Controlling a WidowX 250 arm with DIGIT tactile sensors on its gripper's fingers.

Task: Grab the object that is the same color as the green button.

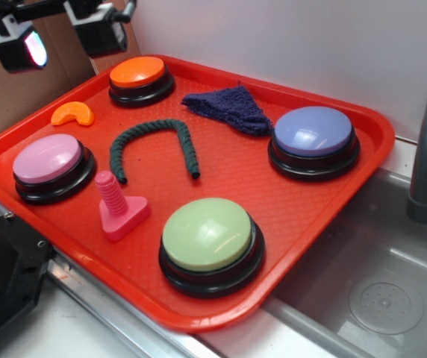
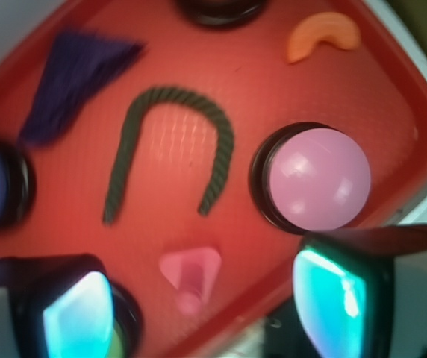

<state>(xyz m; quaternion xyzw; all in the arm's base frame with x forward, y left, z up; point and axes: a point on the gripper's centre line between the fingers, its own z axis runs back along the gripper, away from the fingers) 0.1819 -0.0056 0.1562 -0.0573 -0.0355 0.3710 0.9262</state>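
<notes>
Below the end effector: the green rope [image 2: 170, 145] lies bent into an arch on the red tray [image 2: 393, 82], untouched, its two ends pointing toward the fingers.
End effector [image 2: 198, 313]: spread wide and empty (its two pads glow teal at the bottom corners of the wrist view); it hangs well above the tray.
Matching colour: the green button [image 1: 207, 234] is pale, the rope much darker, yet nothing else on the tray is green.
Neighbours: a pink screw-shaped toy [image 2: 189, 274] sits between the rope's ends and the fingers; a pink button [image 2: 319, 179] is just beside one leg of the rope; a dark blue cloth [image 2: 75, 71] lies beyond the other leg.
Farther off: an orange wedge [image 2: 323, 35] and an orange button [image 1: 139, 73].
Risk, descent: coming straight down, I judge, would meet the pink toy, not the rope.
Risk, grasp: the rope is thin and limp, so closing across the arch's hollow could catch nothing, or drag one leg against the pink button.
Risk, mistake: the dark cloth could be taken for the target in blurred view.
</notes>
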